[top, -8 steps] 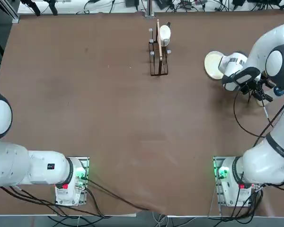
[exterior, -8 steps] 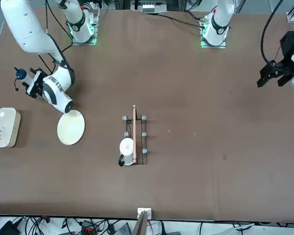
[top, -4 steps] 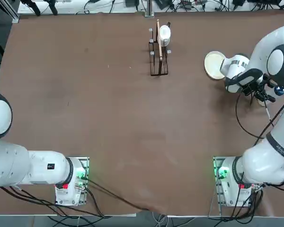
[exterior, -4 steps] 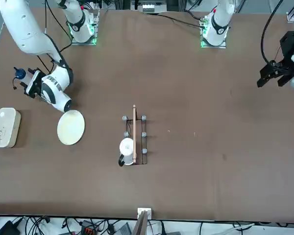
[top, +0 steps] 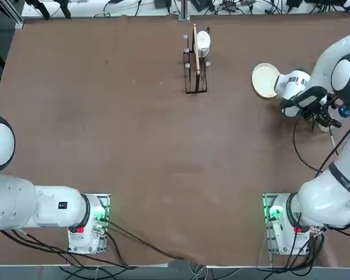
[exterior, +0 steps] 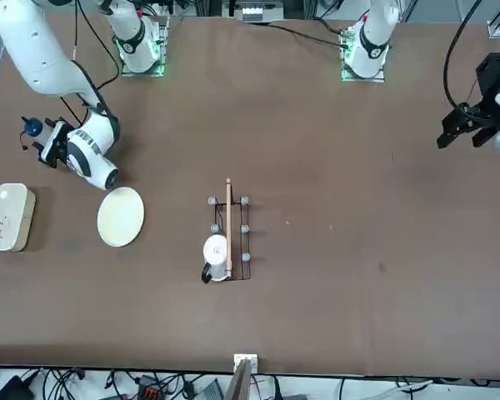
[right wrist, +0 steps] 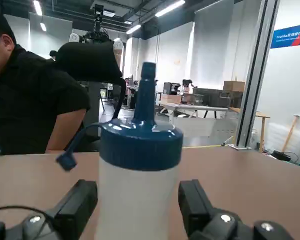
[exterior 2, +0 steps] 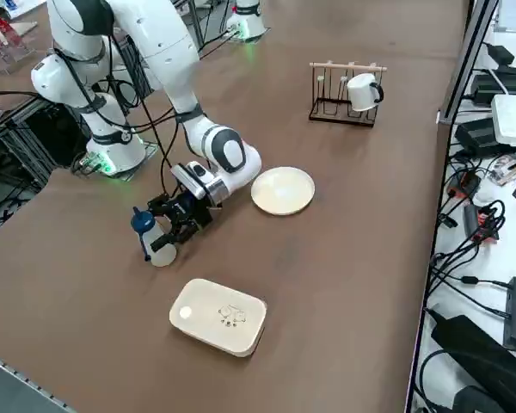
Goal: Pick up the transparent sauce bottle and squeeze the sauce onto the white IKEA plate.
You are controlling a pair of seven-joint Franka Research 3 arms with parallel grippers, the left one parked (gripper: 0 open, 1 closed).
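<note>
Jaws of the right gripper point(right wrist: 138, 192) spread around the transparent sauce bottle point(right wrist: 135, 207).
Wrist view: bottle upright between them, apparently ungripped. Top view: the jaws have shifted away from the white IKEA plate point(top: 265, 80), reaching the bottle. Side view: bottle standing at the jaws; closing should come next, before lifting.

A robotics lab, by the look of it — white jointed arms point(exterior: 54, 67) bolted to a big brown table point(top: 134, 146), loose black cables point(exterior 2: 473, 232) along its edge. Beyond stand a workbench point(right wrist: 195, 107), cardboard boxes point(right wrist: 233, 86) and metal framing point(right wrist: 257, 75) under strip lights point(right wrist: 170, 8).
</note>
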